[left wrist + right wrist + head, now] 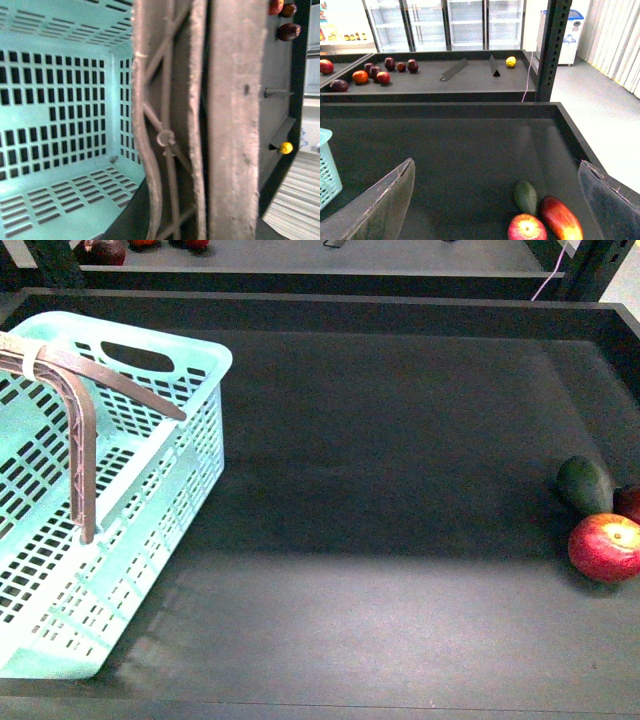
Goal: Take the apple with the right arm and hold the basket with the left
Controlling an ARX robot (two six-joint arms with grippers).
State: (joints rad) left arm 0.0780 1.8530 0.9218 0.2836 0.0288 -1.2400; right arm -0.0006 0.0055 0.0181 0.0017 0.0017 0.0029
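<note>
At the far left of the dark counter (380, 440) we see the pale mint slotted plastic basket (150, 490). Its brown ribbed swing handles (85, 440) are raised, and our left claw (205, 150) is clenched on them. Well apart, near the counter's right edge, the glossy red apple with a yellow blush (605, 547) lies just beside a dull green oval fruit (585, 483) and a darker red fruit (628, 502). Our right claw (495, 210) hangs released near them, fingers spread wide.

A shop: glass-door fridges (465, 22), dark produce shelves (445, 96) with loose fruit (360, 76), shopping basket (150, 470).
</note>
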